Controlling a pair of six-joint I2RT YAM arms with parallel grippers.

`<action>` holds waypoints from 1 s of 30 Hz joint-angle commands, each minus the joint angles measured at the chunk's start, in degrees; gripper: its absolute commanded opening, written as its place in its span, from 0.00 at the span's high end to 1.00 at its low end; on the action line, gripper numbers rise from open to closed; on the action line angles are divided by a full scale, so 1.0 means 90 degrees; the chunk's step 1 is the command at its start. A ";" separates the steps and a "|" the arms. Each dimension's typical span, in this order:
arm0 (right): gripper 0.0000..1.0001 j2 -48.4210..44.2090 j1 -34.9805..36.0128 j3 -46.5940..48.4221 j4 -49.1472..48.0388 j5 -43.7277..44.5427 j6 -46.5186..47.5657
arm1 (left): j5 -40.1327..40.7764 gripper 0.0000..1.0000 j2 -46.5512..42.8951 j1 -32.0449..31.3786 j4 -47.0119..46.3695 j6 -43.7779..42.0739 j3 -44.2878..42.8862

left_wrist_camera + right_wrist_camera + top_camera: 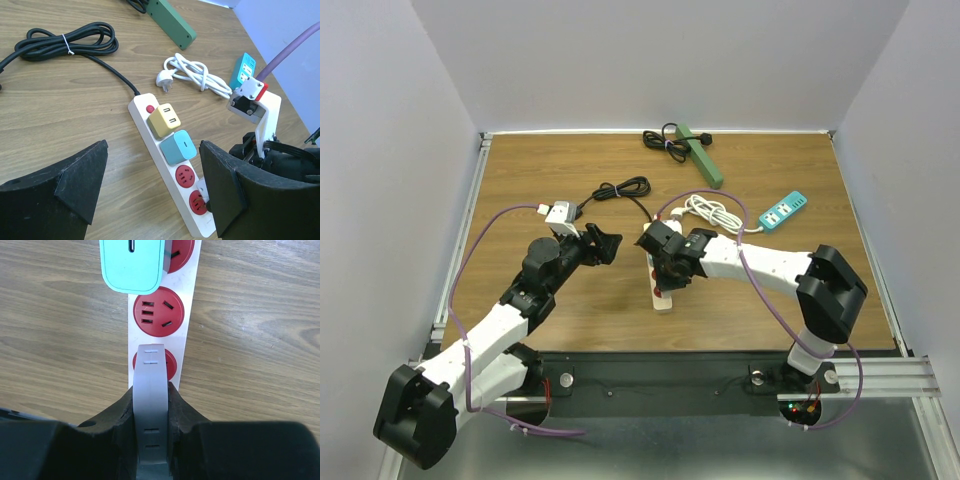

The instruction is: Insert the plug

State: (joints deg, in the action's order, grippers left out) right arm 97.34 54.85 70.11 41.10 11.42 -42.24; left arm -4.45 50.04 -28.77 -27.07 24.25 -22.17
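Your right gripper (150, 410) is clamping the grey plug (150, 375) directly over the end red socket (171, 365) of the white power strip (192, 295); your left gripper (152, 160) is hovering near that strip, fingers spread apart.

A brown wood-grain tabletop (550, 170) spreads beneath the left gripper (605, 245) and the right gripper (660, 272). Plain pale-grey walls (660, 60) rise beyond them and close in on either side. A silver aluminium rail frame (910, 375) edges the tabletop, showing most plainly along the left edge and at the near right corner. Light falls soft and even.
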 commanded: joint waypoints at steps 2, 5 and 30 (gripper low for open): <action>1.00 0.0122 0.0087 0.0316 0.0062 0.0206 0.0015 | -0.0033 0.15 -0.0169 0.0023 -0.0215 -0.0116 -0.0222; 1.00 0.0141 0.0126 0.0364 0.0130 0.0293 0.0006 | -0.0024 0.15 -0.0179 0.0023 -0.0205 -0.0126 -0.0212; 1.00 0.0845 0.0497 0.0716 0.0365 0.0411 -0.0102 | -0.0004 0.15 -0.0267 0.0023 -0.0186 -0.0116 -0.0192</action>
State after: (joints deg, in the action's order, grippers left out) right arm 102.28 58.24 75.90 45.28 15.68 -42.24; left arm -4.45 49.23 -28.77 -26.72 24.23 -22.17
